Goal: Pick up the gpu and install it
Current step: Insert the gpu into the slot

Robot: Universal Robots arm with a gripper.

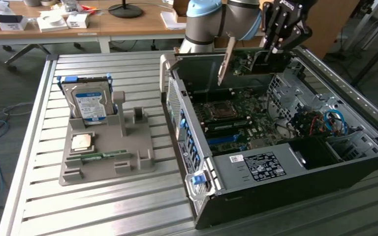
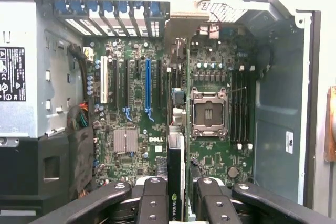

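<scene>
- The gripper (image 1: 275, 48) is clenched on the gpu (image 1: 249, 63), grasping its upper edge. The card hangs on edge beneath the fingers.
- The gpu's silvery bracket (image 1: 226, 58) points down, on the exterior view's left side of the card.
- The gpu is held in the air over the far end of the open computer case (image 1: 346, 147), clear of the motherboard (image 1: 232, 120).
- In the wrist view the gpu (image 2: 176, 177) appears edge-on between the two fingers (image 2: 152, 198), lined up between the long blue slot (image 2: 148, 87) and the CPU socket (image 2: 209, 113).
- The case's far wall (image 1: 196, 73) stands close to the bracket.
- Cables (image 1: 330, 120) lie toward the exterior view's right.
- The parts tray (image 1: 136, 162) with the hard drive (image 1: 90, 103) sits well apart, on the exterior view's left.
</scene>
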